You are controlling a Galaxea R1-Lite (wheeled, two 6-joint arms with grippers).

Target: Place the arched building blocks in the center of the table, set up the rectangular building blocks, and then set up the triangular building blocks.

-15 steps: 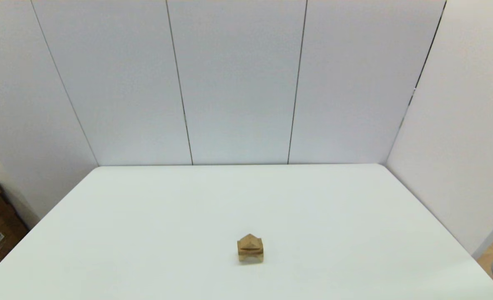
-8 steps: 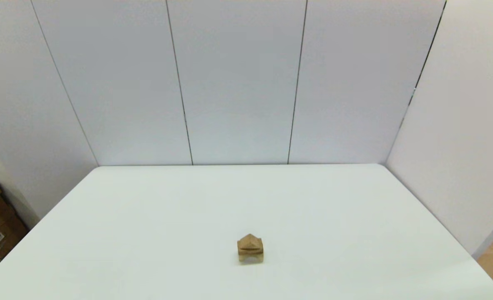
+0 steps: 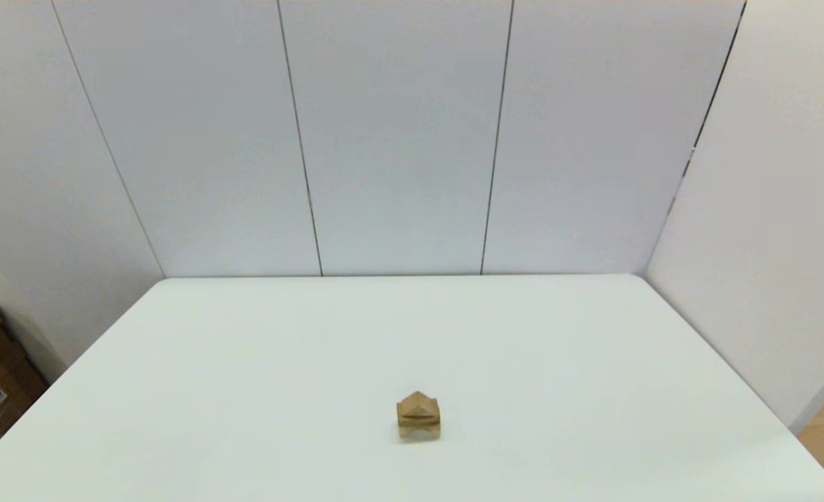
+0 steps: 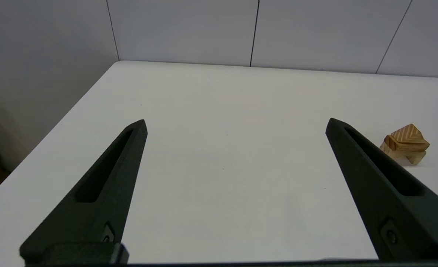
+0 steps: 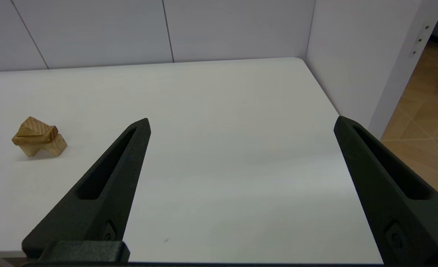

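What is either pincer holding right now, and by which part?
Nothing. The left pincer and right pincer are both open and empty, away from the stacked blocks.

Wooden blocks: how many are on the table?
3, in one stack: the arched block on the table, the rectangular slab on it, the triangular block on top.

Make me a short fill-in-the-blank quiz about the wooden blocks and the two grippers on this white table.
1. The triangular block sits at the very ____ of the stack.
2. The arched block rests directly on the ____, cut-out facing down.
3. The flat rectangular block lies ____ the arched block and the triangular block.
4. The left gripper and right gripper both have their fingers ____, holding nothing.

Missing words: top; table; between; open
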